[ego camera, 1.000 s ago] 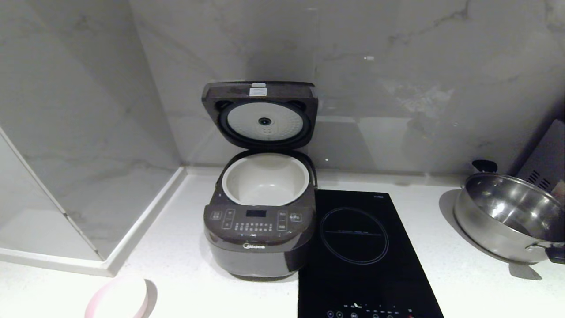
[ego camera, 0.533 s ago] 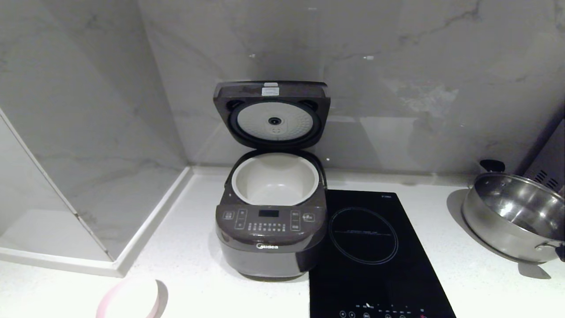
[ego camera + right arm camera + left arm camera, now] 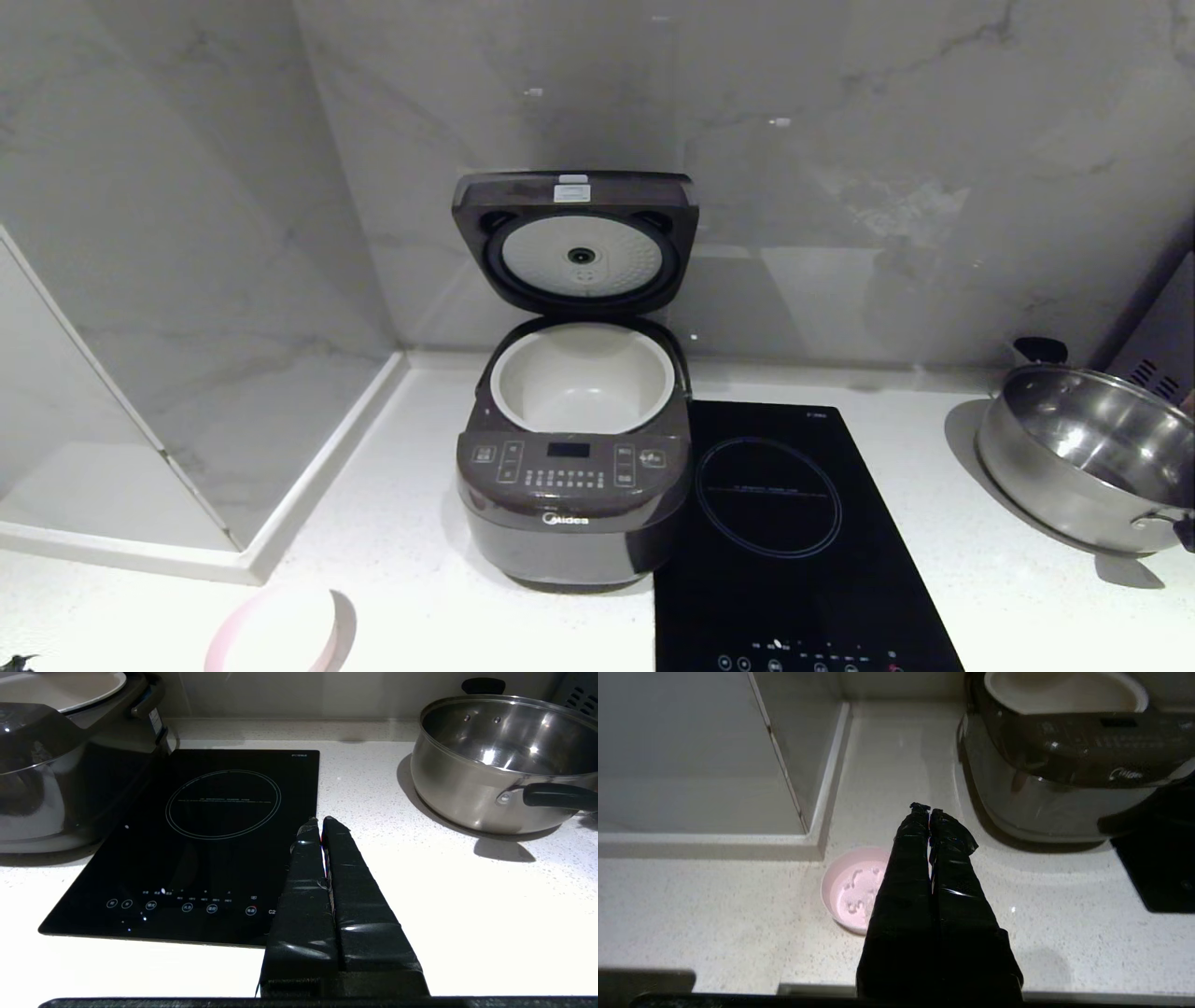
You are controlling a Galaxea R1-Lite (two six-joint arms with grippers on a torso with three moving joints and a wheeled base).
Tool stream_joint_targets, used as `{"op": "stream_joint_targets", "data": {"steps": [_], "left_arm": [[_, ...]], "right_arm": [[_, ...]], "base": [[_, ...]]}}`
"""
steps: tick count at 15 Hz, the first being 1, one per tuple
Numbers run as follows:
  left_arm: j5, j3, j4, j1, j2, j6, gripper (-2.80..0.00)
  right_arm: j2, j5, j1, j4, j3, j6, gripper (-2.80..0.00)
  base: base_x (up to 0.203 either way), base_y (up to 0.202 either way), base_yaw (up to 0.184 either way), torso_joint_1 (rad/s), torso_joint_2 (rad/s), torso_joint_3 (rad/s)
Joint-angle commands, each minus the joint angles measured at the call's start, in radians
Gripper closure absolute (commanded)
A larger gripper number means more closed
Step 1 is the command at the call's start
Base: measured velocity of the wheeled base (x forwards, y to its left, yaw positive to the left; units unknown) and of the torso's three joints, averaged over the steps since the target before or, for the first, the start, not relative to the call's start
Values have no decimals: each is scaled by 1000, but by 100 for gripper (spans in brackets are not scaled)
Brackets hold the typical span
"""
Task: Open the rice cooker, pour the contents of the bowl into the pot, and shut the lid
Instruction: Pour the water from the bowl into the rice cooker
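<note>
Grey-brown rice cooker [image 3: 574, 504]: on white table [image 3: 401, 579], hinged lid [image 3: 576, 238] raised, cream pot [image 3: 582, 378] inside.
Pink bowl [image 3: 850, 889]: whitish contents [image 3: 859, 891], near table's front edge.
Left hand [image 3: 929, 812]: fingers together, above bowl.
Right hand [image 3: 321, 823]: fingers together, empty.

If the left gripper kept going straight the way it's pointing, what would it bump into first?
Probably the white countertop. The shut left gripper aims down between the pink bowl and the rice cooker, though depth is hard to judge.
</note>
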Motion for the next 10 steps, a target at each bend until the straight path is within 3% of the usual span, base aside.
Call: {"op": "stream_joint_targets", "data": {"steps": [1, 5, 7, 10], "left_arm": [[14, -50, 11, -7, 228, 1, 0], [101, -166, 60, -13, 694, 4, 0], [125, -266, 201, -15, 849, 17, 0], [139, -324, 278, 43, 1020, 31, 0]], "right_arm": [[0, 0, 0, 0, 0, 0, 0], [0, 0, 0, 0, 0, 0, 0], [0, 0, 0, 0, 0, 0, 0], [0, 0, 0, 0, 0, 0, 0]], "base": [[0, 0, 0, 0, 0, 0], [0, 0, 0, 0, 0, 0], [0, 0, 0, 0, 0, 0], [0, 0, 0, 0, 0, 0]]}}
